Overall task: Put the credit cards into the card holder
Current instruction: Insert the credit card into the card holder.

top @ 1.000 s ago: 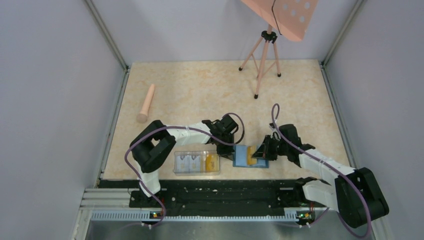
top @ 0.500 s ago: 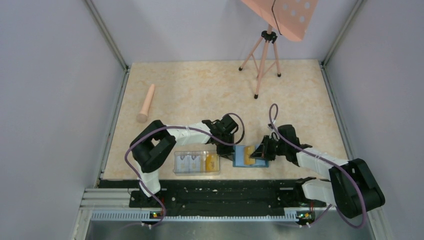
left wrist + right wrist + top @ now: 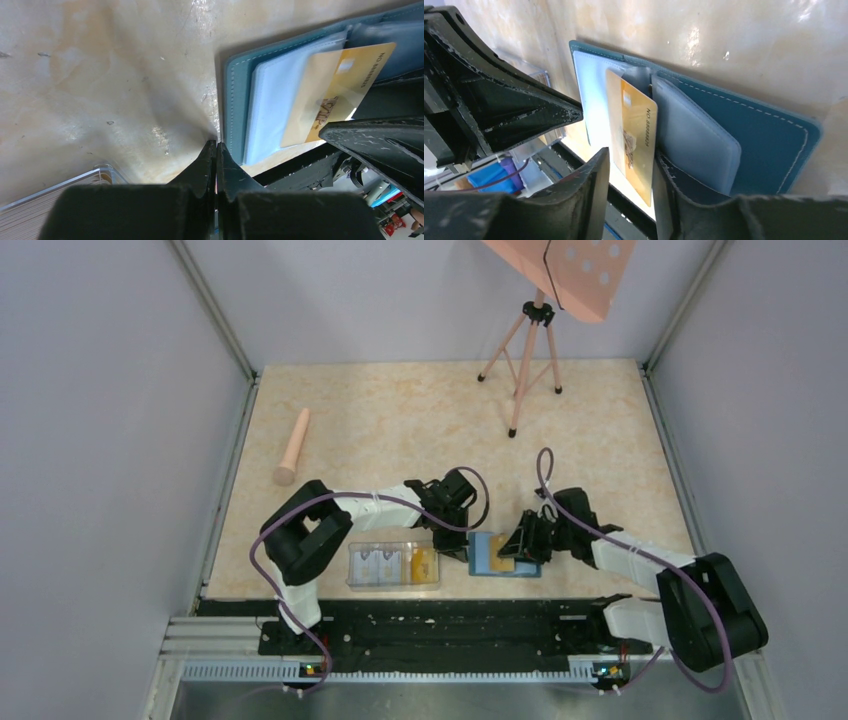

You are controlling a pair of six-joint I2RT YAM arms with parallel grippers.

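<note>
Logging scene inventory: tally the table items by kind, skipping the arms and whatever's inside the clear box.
Card holder: 1
Yellow card: 1
Clear box: 1
Pink rod: 1
Tripod: 1
Total: 5

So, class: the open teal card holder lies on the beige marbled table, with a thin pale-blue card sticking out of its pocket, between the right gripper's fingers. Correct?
No: the thin card is yellow-orange, not pale blue, as the right wrist view shows. It sticks out of a pocket of the open teal card holder on the beige marbled table, between the fingers of the right gripper.
</note>
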